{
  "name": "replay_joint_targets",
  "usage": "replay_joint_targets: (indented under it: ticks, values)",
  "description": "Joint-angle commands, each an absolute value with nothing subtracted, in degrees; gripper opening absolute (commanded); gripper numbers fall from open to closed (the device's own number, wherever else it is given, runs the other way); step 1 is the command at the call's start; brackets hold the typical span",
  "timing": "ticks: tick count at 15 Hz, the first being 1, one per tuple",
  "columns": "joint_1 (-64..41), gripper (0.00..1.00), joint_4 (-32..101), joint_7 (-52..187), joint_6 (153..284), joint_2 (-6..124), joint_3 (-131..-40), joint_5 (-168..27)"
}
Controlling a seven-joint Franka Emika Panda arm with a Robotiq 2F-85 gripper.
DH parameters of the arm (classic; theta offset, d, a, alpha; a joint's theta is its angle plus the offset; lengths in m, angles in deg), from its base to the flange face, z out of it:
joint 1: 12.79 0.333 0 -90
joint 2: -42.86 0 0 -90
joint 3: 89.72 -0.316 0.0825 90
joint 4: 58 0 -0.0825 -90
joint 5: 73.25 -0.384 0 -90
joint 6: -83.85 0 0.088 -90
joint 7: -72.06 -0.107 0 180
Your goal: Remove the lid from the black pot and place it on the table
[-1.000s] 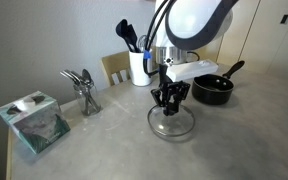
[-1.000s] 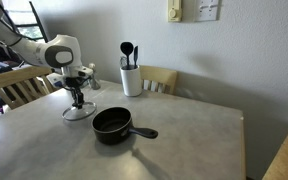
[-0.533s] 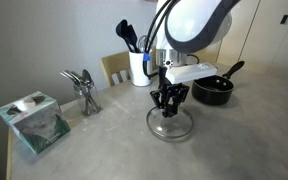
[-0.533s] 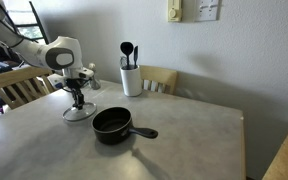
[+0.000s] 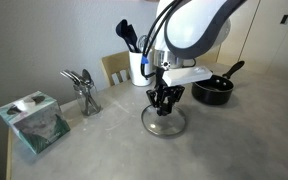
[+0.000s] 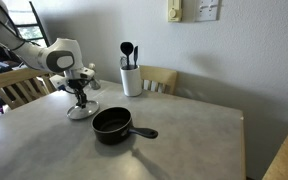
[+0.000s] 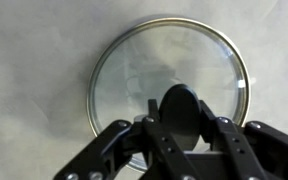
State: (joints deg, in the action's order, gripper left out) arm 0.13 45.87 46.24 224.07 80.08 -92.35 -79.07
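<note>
Lower left: tissue box [image 5: 31,122], clear of the work. Mid-frame, the gripper [image 5: 164,104] pointed straight down over the lid [image 5: 162,124], clenched on its knob [image 7: 179,108] (wrist view showed the fingers hugging both sides, no gap). The knob was the only graspable bit on flat glass. The lid looked level, at or just above the table [image 5: 104,155]; couldn't tell if the rim touched. To the right, the black pot [image 5: 212,91] stood open, handle toward upper right, well apart from the lid, so the drop spot was free. Read it as the placing step, release not yet done.
</note>
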Motion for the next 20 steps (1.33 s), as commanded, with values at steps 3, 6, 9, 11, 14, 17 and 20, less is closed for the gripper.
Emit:
replay_joint_targets:
  ticks: [3, 6, 9, 11, 14, 17, 20]
  values:
    - [0.41, 0.15, 44.85, 47.87, 223.64, 81.05, -92.06, -78.73]
    - [0.48, 0.15, 44.74, 48.03, 222.94, 81.19, -91.98, -78.38]
    - [0.63, 0.15, 44.57, 47.88, 222.50, 81.46, -91.73, -77.96]
    - [0.92, 0.15, 44.40, 47.52, 221.98, 81.67, -91.42, -77.35]
    - [1.03, 0.15, 43.99, 47.50, 220.93, 82.10, -91.38, -76.81]
    - [1.00, 0.49, 43.70, 47.60, 220.36, 82.18, -91.52, -76.76]
    - [0.97, 0.78, 43.48, 47.62, 219.81, 82.33, -91.57, -76.84]
